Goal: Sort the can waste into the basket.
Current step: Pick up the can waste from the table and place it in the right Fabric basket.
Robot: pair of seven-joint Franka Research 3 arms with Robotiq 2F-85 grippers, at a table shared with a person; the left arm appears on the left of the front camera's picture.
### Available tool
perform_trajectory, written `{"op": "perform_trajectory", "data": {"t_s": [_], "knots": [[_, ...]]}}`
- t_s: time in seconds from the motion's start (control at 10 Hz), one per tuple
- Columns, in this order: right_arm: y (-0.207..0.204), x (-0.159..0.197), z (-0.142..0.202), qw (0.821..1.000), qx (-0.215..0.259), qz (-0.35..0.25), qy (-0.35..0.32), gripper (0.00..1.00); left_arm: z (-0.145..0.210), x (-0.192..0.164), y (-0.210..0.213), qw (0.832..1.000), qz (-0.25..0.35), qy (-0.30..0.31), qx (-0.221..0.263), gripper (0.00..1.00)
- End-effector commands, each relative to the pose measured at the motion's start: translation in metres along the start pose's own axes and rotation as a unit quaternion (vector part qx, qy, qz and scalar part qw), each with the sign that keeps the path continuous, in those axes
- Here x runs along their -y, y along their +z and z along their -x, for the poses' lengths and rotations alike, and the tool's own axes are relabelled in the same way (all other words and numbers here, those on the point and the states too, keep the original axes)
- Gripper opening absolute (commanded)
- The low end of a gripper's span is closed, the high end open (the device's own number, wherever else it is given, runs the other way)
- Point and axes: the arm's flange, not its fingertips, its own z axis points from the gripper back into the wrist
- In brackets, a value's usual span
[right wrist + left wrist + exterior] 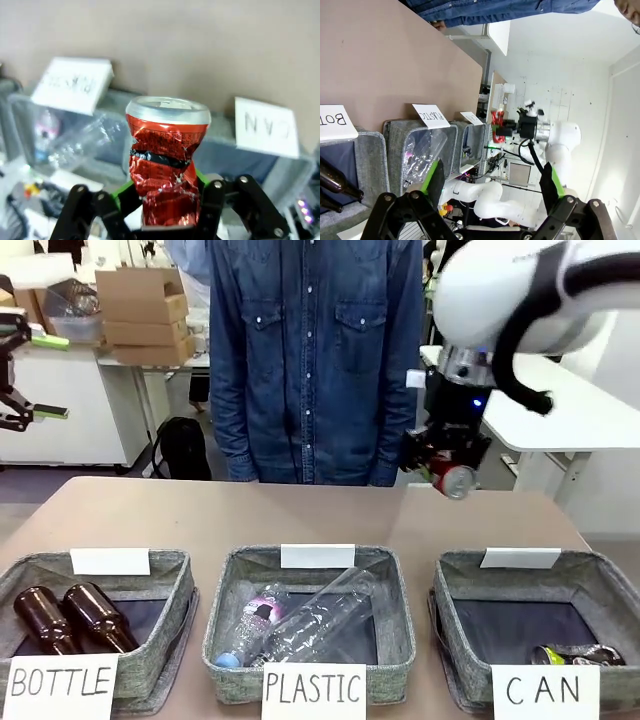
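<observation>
A crumpled red can [456, 479] with silver ends hangs in the air above the table's far right, with my right gripper [447, 462] shut on it. The right wrist view shows the same red can [167, 155] upright between the green pads of my right gripper [167, 202], not yet over the basket signed "CAN" [260, 152]. That grey woven basket [600, 585] stands at the front right and holds a dark can with yellow-green print [575, 654]. My left gripper [20, 410] is raised at the far left; its wrist view shows it [492, 182] open with nothing in it.
A basket signed "BOTTLE" [165, 562] holds two brown glass bottles [70, 618]. The middle basket signed "PLASTIC" [395, 570] holds clear plastic bottles [300, 625]. A person in a denim shirt [315, 350] stands at the far edge of the brown table [200, 515].
</observation>
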Motion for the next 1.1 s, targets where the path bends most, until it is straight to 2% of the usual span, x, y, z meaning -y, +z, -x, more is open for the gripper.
{"op": "perform_trajectory", "data": {"t_s": [0.0,0.3,0.8,0.9,1.0], "knots": [[-0.009,0.027,0.053,1.000,-0.011,-0.021,0.012,0.27,0.002,0.000,0.003,1.000,0.000,-0.005,-0.004,1.00],[-0.026,0.058,0.112,0.999,0.000,-0.031,-0.035,0.27,0.002,0.000,0.003,1.000,0.000,-0.005,-0.004,1.00],[-0.047,0.084,0.133,0.997,-0.003,-0.059,-0.050,0.27,0.002,0.000,0.003,1.000,0.000,-0.005,-0.004,1.00],[-0.048,0.085,0.132,0.997,-0.003,-0.064,-0.050,0.64,0.002,0.000,0.003,1.000,0.000,-0.005,-0.004,1.00],[-0.049,0.086,0.132,0.997,-0.004,-0.064,-0.050,0.86,0.002,0.000,0.003,1.000,0.000,-0.005,-0.004,1.00]]}}
